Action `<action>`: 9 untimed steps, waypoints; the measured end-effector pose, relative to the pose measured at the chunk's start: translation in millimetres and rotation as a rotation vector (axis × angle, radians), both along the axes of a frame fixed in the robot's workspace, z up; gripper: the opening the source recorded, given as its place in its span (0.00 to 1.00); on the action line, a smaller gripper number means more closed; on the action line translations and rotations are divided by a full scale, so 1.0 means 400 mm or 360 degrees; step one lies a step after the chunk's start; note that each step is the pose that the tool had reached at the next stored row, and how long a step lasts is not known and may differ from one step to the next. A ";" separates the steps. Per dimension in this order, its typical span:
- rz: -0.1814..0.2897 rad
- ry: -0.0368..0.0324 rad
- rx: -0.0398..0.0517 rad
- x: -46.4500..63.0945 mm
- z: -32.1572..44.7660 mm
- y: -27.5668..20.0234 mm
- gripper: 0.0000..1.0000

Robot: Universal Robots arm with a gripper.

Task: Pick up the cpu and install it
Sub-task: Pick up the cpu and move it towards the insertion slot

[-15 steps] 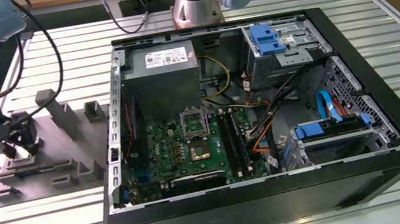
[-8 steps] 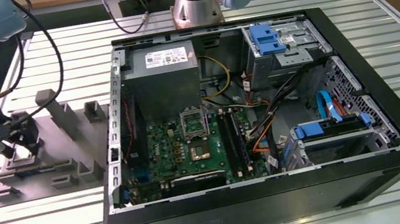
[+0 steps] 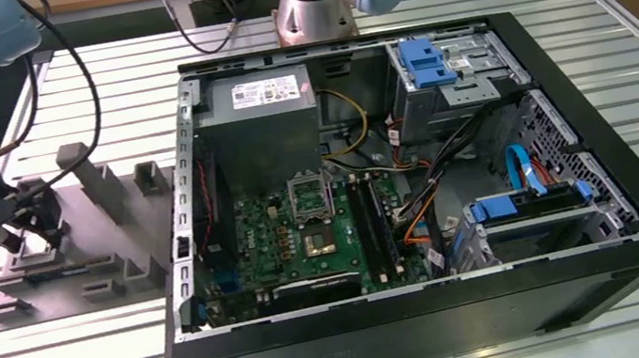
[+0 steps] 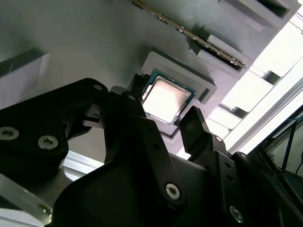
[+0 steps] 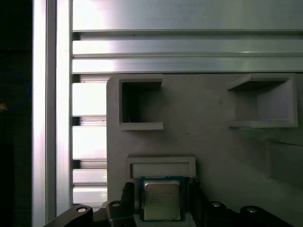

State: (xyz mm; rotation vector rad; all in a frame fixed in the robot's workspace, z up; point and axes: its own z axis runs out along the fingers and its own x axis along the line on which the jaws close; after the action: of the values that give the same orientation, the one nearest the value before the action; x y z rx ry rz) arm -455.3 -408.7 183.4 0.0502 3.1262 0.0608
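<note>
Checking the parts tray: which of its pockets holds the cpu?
The framed pocket the gripper straddles, cpu seated inside; the two square pockets hold nothing.

Exterior view: high, oblique, over computer case [image 3: 443,324] and grey fixture [image 3: 97,258]. Both wrist views: close on cpu [image 4: 165,100] [image 5: 161,199].

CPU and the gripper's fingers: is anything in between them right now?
Nothing loose. In both wrist views the open gripper straddles the cpu; only the grey holder seat's raised rim lies between chip and fingers.
</note>
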 end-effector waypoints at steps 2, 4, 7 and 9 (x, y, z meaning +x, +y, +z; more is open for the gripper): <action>0.0000 0.0000 0.0000 0.000 0.000 0.000 0.58; 0.0001 0.0000 0.0000 0.000 0.000 0.000 0.58; 0.0004 0.0000 0.0000 0.000 0.000 0.000 0.58; 0.0005 0.0000 0.0000 0.000 0.000 0.000 0.56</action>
State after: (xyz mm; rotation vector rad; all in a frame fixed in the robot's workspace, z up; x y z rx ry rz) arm -455.5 -408.6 183.3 0.0456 3.1263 0.0609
